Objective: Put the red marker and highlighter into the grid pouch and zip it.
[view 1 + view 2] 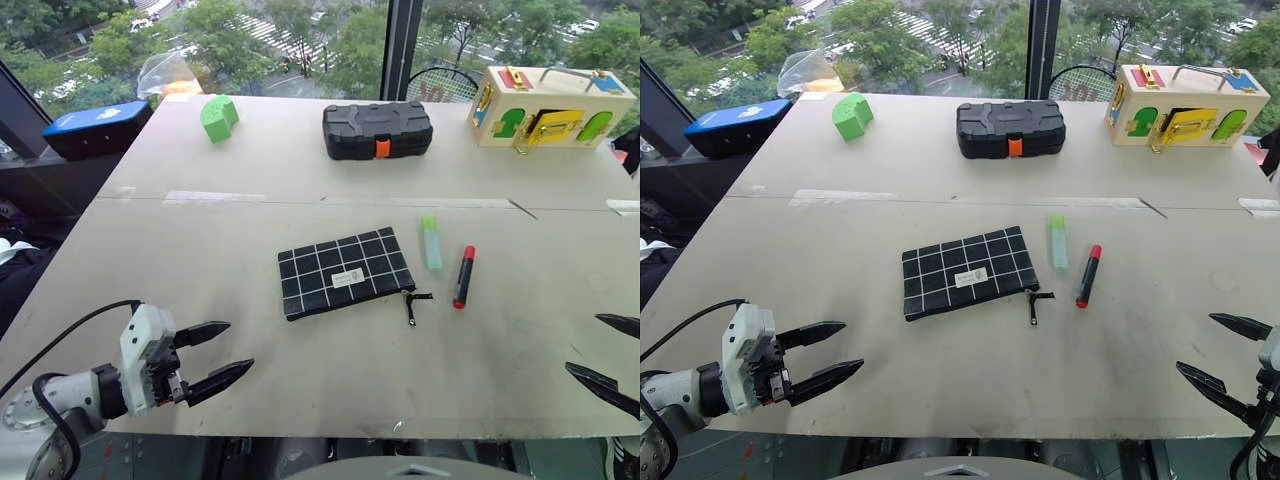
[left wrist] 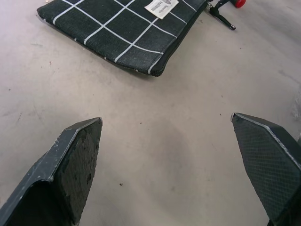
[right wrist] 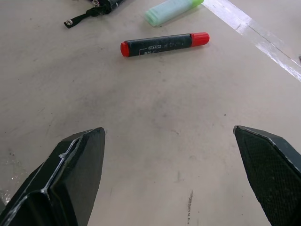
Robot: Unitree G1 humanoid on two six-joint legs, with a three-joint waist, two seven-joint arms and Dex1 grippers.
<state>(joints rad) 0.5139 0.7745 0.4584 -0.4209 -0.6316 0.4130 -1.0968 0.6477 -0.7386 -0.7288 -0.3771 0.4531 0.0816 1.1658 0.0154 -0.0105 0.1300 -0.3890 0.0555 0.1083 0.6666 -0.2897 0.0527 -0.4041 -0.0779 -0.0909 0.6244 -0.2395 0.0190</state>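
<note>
Two open, empty hands, left and right, hover at the near counter edge; flat black grid-lined fabric pouch lies mid-counter, pale green highlighter and slim red-and-black marker just right, within the right hand's reach.

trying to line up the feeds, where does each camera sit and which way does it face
Left and right eye views: on the head, looking forward and down at the table; left gripper and right gripper show, open.
Left wrist view: along its fingers toward the grid pouch.
Right wrist view: along its fingers toward the red marker and highlighter.
Shared: pouch, marker.
</note>
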